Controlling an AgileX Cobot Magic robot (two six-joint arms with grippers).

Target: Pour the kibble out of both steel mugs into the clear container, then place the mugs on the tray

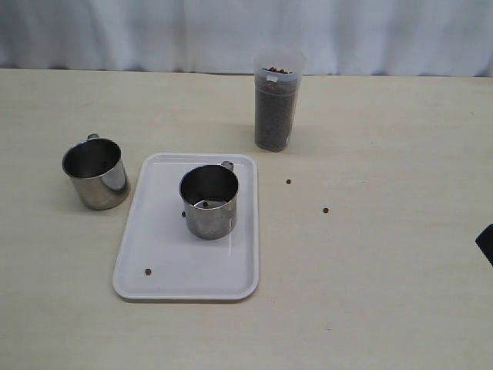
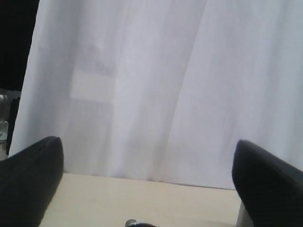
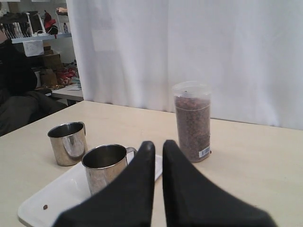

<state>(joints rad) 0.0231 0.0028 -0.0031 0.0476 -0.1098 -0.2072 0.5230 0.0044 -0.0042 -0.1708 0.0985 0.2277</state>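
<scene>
Brown kibble (image 1: 273,116) fills tall clear plastic cup (image 1: 279,63), shiny steel mug (image 1: 209,203) on white tray (image 1: 166,258), twin mug (image 1: 95,176) beside it, left gripper (image 2: 147,146) released, right gripper (image 3: 158,144) clenched

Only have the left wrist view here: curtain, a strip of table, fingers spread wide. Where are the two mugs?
Observer: One steel mug stands upright on the tray.
Operator: And the other?
Observer: The second mug stands on the table, just off the tray, on its left in the exterior view.
Operator: Kibble poured?
Observer: The clear container behind the tray holds kibble almost to its top.
</scene>
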